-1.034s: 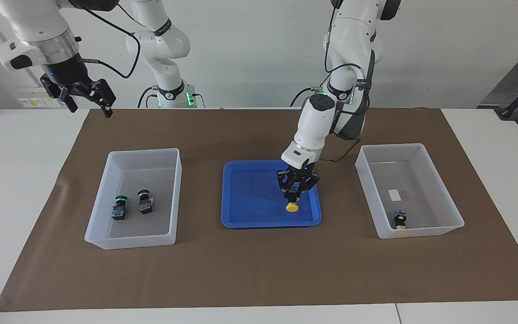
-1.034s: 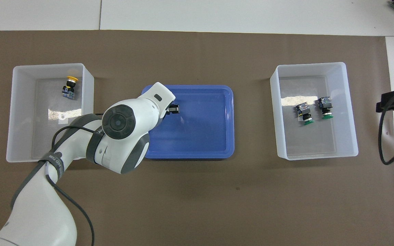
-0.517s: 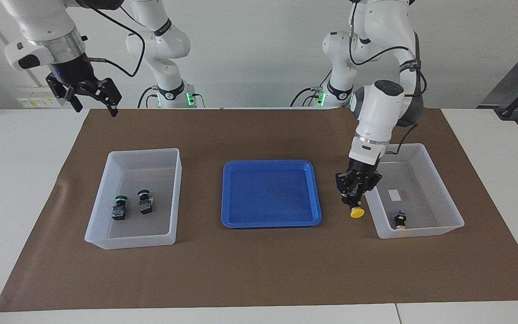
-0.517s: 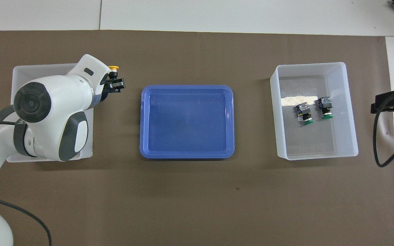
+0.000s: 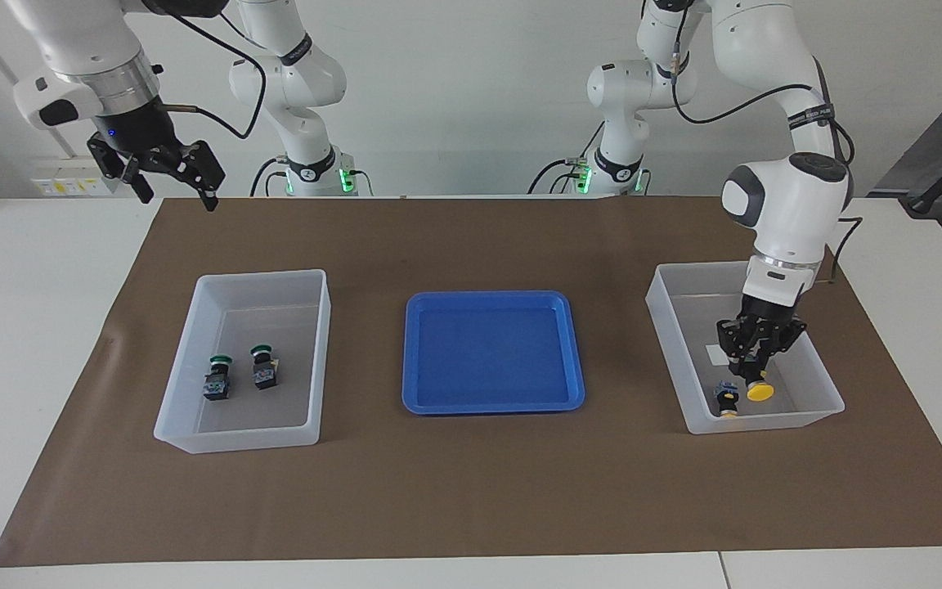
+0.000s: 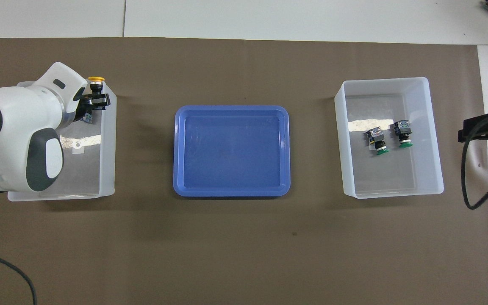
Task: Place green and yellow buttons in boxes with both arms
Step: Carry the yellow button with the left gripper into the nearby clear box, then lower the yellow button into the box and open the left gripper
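Note:
My left gripper (image 5: 755,370) is shut on a yellow button (image 5: 759,392) and holds it above the box (image 5: 773,422) at the left arm's end, cap pointing sideways. A second yellow button (image 5: 727,401) lies on that box's floor. In the overhead view the held yellow button (image 6: 96,80) shows past the left gripper (image 6: 94,100), over the box (image 6: 107,148). Two green buttons (image 5: 217,377) (image 5: 263,367) lie in the other box (image 5: 234,438). My right gripper (image 5: 172,192) hangs open and high, with nothing in it, over the table's edge at the right arm's end.
A shallow blue tray (image 5: 491,352) sits between the two boxes on the brown mat. The overhead view shows the green buttons (image 6: 377,142) (image 6: 403,134) in their box (image 6: 435,140) and the right gripper (image 6: 481,126) beside it.
The left gripper lifted the yellow button out of the blue tray and carried it across to above the box at its end. The right gripper shifted only slightly.

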